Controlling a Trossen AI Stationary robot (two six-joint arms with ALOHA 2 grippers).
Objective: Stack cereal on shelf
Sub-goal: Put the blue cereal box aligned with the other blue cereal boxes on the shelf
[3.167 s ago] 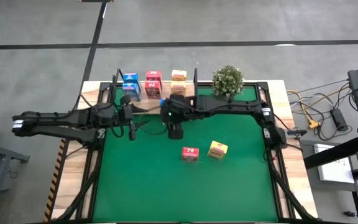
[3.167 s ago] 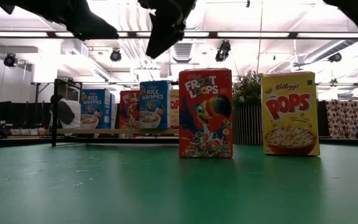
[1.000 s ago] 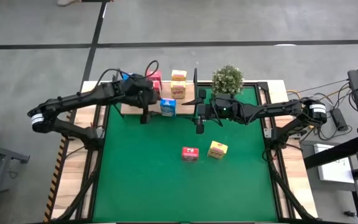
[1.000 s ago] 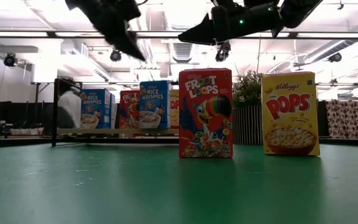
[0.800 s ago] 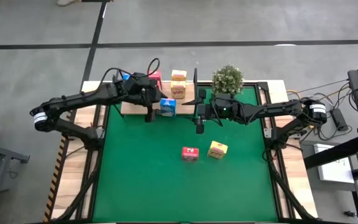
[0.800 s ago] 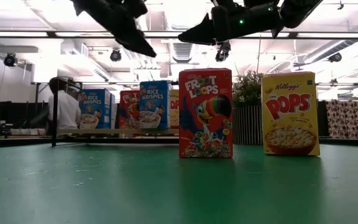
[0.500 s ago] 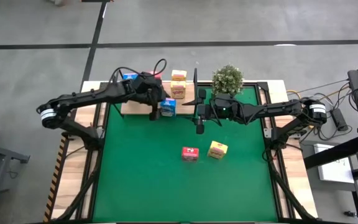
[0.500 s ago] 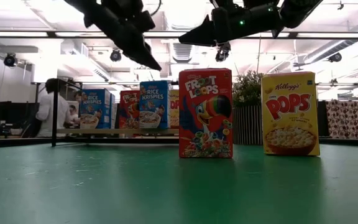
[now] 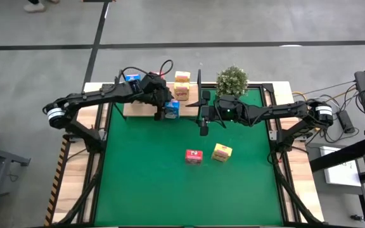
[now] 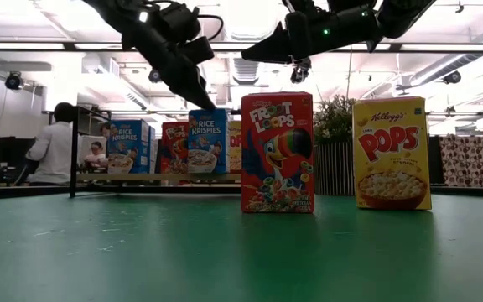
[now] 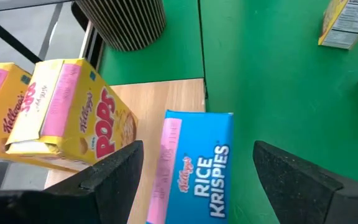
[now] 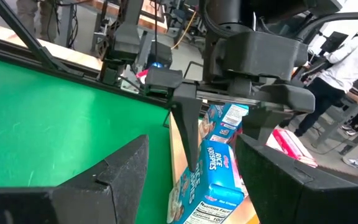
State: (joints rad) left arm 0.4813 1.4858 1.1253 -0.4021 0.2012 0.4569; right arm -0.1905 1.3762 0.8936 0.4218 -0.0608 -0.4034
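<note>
Blue cereal box (image 11: 194,168) stands at the shelf's (image 11: 166,99) front edge, near twelve o'clock on the desk. It sits between the fingers of the wide left claw (image 9: 164,113), probably so the claw can close on it. The right claw (image 9: 203,127) waits nearby, wide and empty.

Two dark jointed arms, black looping cables, a small green wrist light.
</note>
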